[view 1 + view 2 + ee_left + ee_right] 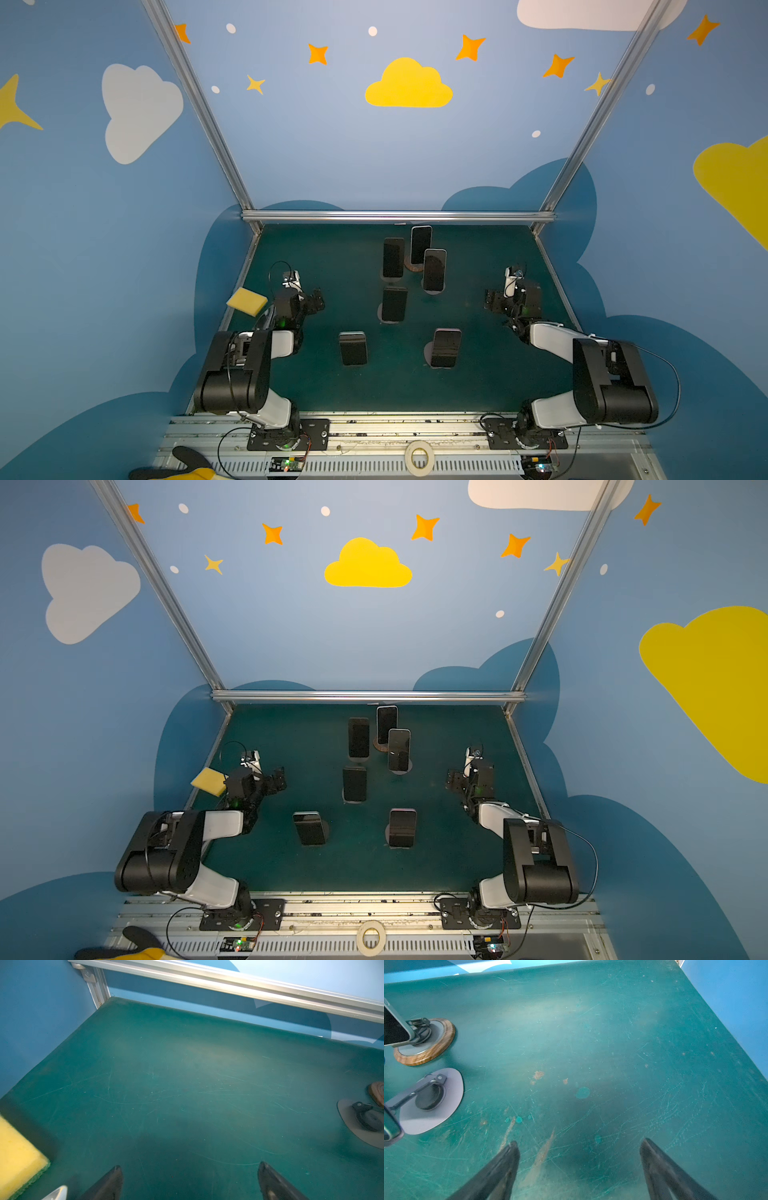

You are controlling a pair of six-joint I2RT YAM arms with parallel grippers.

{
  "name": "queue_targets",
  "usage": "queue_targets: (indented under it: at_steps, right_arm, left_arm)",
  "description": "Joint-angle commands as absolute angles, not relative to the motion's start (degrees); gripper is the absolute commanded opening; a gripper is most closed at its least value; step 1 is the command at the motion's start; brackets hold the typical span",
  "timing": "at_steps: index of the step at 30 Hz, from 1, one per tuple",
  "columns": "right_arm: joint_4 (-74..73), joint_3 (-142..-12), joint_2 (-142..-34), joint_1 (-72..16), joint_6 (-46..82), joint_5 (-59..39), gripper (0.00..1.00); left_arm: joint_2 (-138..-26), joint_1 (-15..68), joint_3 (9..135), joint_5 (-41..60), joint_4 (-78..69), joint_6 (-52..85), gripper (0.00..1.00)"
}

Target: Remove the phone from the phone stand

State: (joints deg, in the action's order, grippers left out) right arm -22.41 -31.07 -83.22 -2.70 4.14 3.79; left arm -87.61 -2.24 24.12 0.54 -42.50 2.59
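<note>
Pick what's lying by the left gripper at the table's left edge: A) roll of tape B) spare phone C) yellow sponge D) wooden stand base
C: a yellow sponge lies at the table's left edge beside the left gripper, and shows in the left wrist view too; the gripper's jaws stand open and touch nothing.

We see a yellow sponge (246,302) lying at the left edge of the scratched green counter (490,365), its green scouring side showing in the left wrist view. On the metal rail along the near edge we find a roll of tape (419,458) lying flat, and at the lower left corner a black and yellow glove (183,467) pokes into both top views. Blue walls (316,137) painted with clouds and stars close the counter in, framed by aluminium bars (397,216).
</note>
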Motion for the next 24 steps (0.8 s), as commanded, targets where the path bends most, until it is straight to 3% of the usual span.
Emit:
queue_targets:
  at_steps: [1,5,9,17,21,24]
  right_arm:
    - [-22.2,-32.0,-83.2,-2.5,4.1,3.6,0.91]
    - [-22.2,-31.9,-83.2,-2.6,4.1,3.6,0.91]
    - [-22.2,-31.9,-83.2,-2.6,4.1,3.6,0.91]
    - [-21.8,-32.1,-83.0,-2.7,4.3,4.3,0.91]
    - [-14.3,-37.0,-80.9,-3.5,2.8,7.5,0.91]
    - [1.3,-46.6,-77.4,-3.9,9.6,15.3,0.91]
  left_arm:
    - [-87.0,-2.1,24.5,-0.5,-41.5,2.8,1.0]
    - [-85.8,-2.1,26.5,2.5,-37.1,1.5,1.0]
    - [-82.3,-2.0,33.4,6.2,-23.2,0.0,1.0]
    - [-68.1,-2.0,40.5,5.3,-11.3,0.6,1.0]
    - [-59.9,-1.9,41.6,4.4,-14.8,1.0,1.0]
    - [-58.5,-1.8,45.8,-6.6,-15.1,13.3,1.0]
